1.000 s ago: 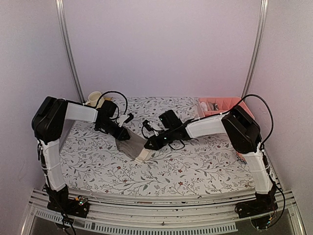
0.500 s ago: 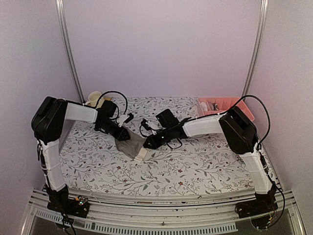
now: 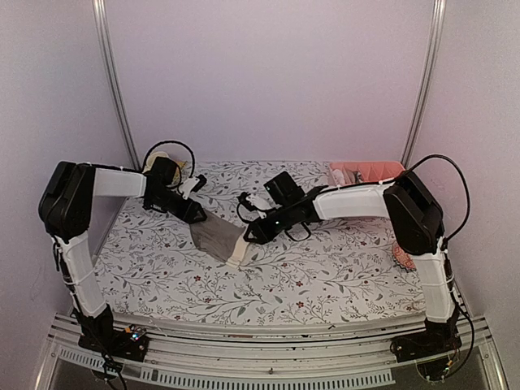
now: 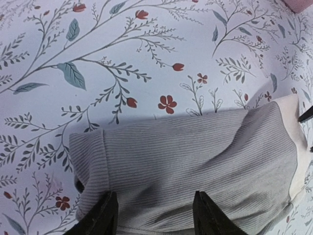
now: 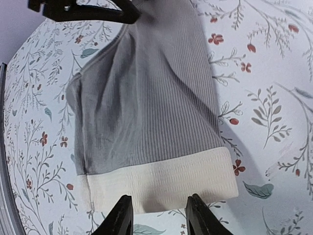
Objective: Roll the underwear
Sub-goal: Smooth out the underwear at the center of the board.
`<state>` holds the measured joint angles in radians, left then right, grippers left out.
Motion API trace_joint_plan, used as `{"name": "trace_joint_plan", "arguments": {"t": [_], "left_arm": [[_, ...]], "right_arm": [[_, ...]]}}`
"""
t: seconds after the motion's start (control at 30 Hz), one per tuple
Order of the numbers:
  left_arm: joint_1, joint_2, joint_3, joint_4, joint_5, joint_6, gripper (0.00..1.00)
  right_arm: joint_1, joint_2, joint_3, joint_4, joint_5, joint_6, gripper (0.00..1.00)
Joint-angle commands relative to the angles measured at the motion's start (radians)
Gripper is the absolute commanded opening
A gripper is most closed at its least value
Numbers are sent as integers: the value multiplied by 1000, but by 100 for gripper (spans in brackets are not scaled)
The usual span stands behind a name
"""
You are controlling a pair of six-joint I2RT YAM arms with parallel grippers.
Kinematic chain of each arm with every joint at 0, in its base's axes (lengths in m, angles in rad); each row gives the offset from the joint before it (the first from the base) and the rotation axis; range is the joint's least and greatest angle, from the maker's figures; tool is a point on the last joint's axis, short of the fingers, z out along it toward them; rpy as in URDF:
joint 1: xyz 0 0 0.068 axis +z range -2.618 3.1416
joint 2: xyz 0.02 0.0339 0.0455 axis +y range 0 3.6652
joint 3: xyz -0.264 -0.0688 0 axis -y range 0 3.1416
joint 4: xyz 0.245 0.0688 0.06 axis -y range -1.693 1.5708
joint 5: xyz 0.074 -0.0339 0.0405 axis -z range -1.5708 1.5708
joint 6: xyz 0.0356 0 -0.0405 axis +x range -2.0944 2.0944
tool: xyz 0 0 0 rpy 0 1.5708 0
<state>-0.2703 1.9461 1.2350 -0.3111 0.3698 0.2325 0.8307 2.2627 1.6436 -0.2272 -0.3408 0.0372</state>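
Observation:
The taupe underwear (image 3: 216, 236) lies flat on the flowered table cover, its ribbed body (image 4: 190, 156) spread out and its wide cream waistband (image 5: 161, 183) at the near end. My left gripper (image 3: 193, 214) hovers at the cloth's far-left edge, fingers (image 4: 105, 218) apart, with the fabric lying loose under them. My right gripper (image 3: 252, 235) stands just off the waistband's edge, its fingertips (image 5: 198, 215) spread and nothing pinched between them. The left gripper's black fingers (image 5: 93, 11) show at the top of the right wrist view.
A pink basket (image 3: 367, 171) stands at the back right corner. A pink knitted ball (image 3: 404, 257) peeks out behind the right arm at the table's right edge. A cream object (image 3: 158, 159) sits at the back left.
Both grippers have opened and let go of the underwear. The left arm has drawn back to the left; the cloth now lies flatter on the table.

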Motion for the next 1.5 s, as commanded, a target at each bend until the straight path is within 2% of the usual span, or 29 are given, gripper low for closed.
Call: {"name": "trace_joint_plan", "arguments": {"t": [0.0,0.17,0.27,0.33,0.4,0.47,0.67,0.77,1.03,1.07,1.13,1.27,1.4,1.47], "left_arm": [[10,-85,1,-4,77,19,63],[8,-184,-28,13,109,80,79],[9,-205,-49,37,79,109,89],[9,-200,-52,56,29,118,97],[14,-173,-33,63,-25,119,99],[29,-135,5,46,-27,121,98],[73,-14,105,9,-35,80,99],[76,55,126,4,-56,74,98],[92,151,161,-8,-116,68,83],[96,155,162,-8,-123,68,83],[104,151,164,-12,-124,64,84],[125,64,118,23,-41,77,98],[134,-68,67,69,-7,148,98],[135,-128,34,99,17,243,99]], "right_arm": [[19,-171,-33,-3,33,-101,42],[41,-275,-108,13,122,-155,54],[57,-296,-171,57,188,-179,59],[68,-286,-180,71,223,-186,67],[68,-259,-162,59,243,-166,81],[56,-226,-133,36,234,-122,88],[-14,-143,-79,25,145,33,89],[-33,-84,-45,12,152,67,90],[-74,36,51,9,27,134,90],[-74,41,57,11,15,132,90],[-66,22,38,37,16,113,99],[11,-96,-66,110,240,-58,99],[73,-179,-166,184,385,-232,99],[101,-220,-237,247,455,-305,99]]}}
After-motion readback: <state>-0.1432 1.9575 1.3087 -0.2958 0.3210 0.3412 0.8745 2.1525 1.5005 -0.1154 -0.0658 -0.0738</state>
